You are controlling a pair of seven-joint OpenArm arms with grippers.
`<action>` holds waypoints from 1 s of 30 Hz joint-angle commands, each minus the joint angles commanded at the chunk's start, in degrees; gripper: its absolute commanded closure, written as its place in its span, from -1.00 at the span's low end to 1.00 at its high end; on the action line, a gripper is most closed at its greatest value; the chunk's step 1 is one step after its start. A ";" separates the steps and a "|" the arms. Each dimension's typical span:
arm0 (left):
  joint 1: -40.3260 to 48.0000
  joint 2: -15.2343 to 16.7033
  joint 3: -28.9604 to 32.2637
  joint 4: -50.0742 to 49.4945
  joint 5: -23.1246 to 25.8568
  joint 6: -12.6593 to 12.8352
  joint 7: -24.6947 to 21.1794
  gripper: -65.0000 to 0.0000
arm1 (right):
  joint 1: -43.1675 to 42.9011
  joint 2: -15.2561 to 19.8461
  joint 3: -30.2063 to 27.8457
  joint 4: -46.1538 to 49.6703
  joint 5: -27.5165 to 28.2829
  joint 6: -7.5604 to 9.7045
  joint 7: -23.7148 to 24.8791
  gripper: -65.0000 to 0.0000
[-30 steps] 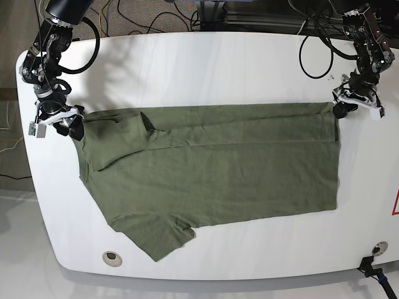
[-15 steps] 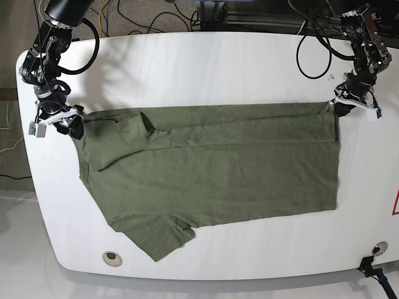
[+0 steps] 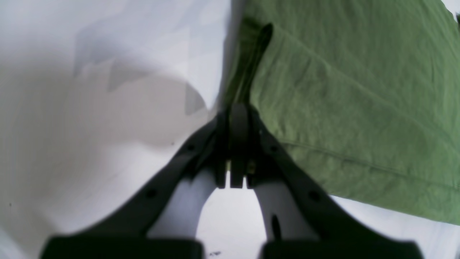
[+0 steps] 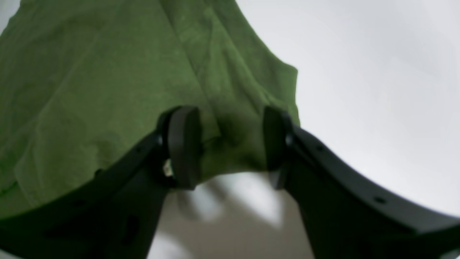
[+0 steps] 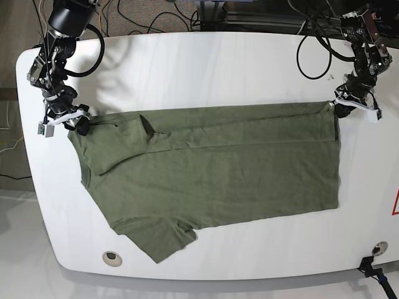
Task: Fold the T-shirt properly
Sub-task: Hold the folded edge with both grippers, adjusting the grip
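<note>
The olive-green T-shirt (image 5: 212, 168) lies spread flat on the white table (image 5: 206, 68), hem at the right and neck and sleeves at the left. My left gripper (image 5: 341, 107) sits at the shirt's far right hem corner. In the left wrist view the left gripper (image 3: 237, 118) is shut, pinching the edge of the cloth (image 3: 341, 90). My right gripper (image 5: 73, 123) is at the shirt's far left corner. In the right wrist view the right gripper (image 4: 230, 144) is open, its pads (image 4: 183, 144) standing on either side of a bunched bit of the shirt (image 4: 107, 72).
Cables (image 5: 318, 50) hang over the table's far right edge. A round hole (image 5: 111, 256) is near the front left, and a black fitting (image 5: 374, 265) at the front right corner. The table edges lie close to both grippers.
My right arm has swung a little to the right, onto the shirt's left corner, and that corner has shifted slightly. The left gripper has stayed at the hem corner.
</note>
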 joint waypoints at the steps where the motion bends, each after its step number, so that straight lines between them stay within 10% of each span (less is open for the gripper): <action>1: -0.04 0.02 0.04 -0.06 0.02 -0.19 -0.04 1.00 | 0.35 -0.06 -0.05 -0.28 -0.57 0.01 -0.12 0.25; 11: -0.47 -0.14 -0.14 -0.18 -0.32 -0.38 -0.10 1.00 | 1.48 -0.23 -0.86 0.27 -2.44 0.04 -0.37 1.00; 12: -0.36 0.36 0.08 -0.29 0.47 -0.22 1.23 0.98 | 1.26 0.05 -0.06 0.77 -1.81 -0.21 -1.77 0.59; 14: -0.52 0.38 0.25 -0.14 0.60 -0.03 1.18 0.95 | 1.24 -0.04 -0.13 2.90 -1.32 -0.15 -3.02 0.37; 24: -1.41 0.54 0.08 -0.89 3.32 -0.37 1.78 1.00 | 0.60 -1.39 0.24 4.06 -0.57 -0.24 -3.61 0.55; 30: -1.25 0.37 -0.41 -0.87 5.45 -0.36 4.74 0.21 | 0.56 -2.14 0.48 3.84 -0.14 0.04 -3.94 0.22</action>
